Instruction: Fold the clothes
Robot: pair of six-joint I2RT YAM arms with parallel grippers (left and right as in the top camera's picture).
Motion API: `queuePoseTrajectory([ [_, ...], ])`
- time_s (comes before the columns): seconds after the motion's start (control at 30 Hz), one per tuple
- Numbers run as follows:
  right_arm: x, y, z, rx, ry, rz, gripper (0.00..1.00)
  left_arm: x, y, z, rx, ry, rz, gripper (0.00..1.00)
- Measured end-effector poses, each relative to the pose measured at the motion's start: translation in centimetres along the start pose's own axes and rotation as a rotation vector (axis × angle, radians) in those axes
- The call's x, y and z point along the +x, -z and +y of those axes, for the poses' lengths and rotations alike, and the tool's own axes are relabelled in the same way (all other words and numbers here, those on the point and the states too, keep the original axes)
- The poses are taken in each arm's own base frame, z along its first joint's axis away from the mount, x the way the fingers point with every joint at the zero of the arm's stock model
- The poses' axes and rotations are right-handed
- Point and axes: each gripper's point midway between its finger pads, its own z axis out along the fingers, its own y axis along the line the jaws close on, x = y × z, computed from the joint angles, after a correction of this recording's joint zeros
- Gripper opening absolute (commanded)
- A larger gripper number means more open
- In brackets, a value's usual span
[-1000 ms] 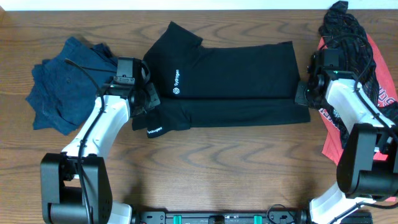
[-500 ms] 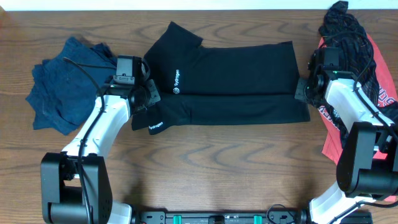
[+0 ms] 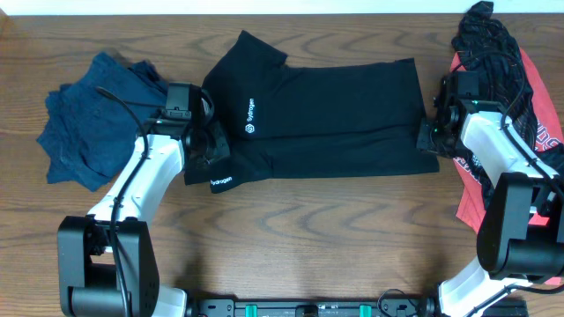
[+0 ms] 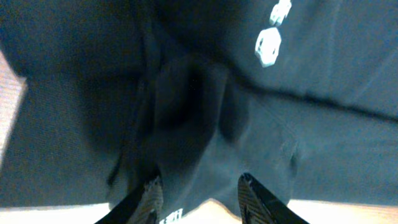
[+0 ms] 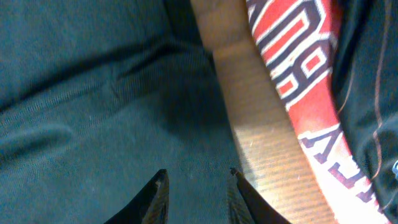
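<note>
T-shirt [image 3: 335,114] hem crept up — left fingers [image 4: 258,202], right fingers [image 5: 155,196] part open at its ends.

The crease across the black T-shirt [image 3: 335,114], between the left gripper [image 3: 210,145] and the right gripper [image 3: 429,134], is still there. The lettered sleeve [image 3: 220,176] beneath the left gripper shifted slightly.
</note>
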Motion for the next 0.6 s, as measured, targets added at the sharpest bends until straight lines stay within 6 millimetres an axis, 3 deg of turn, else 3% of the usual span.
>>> queuePoseTrajectory([
  [0.13,0.9,0.0,0.3,-0.002,0.01,0.033,0.25,2.0,0.1,0.5,-0.013,0.001,0.083,0.42],
  [0.37,1.4,-0.2,1.5,-0.011,0.045,0.039,0.26,2.5,0.0,0.2,-0.004,-0.025,0.1,0.42],
  [0.6,2.5,-0.7,1.9,-0.01,0.062,0.062,0.26,3.6,-0.8,-2.7,0.029,-0.137,0.096,0.42],
])
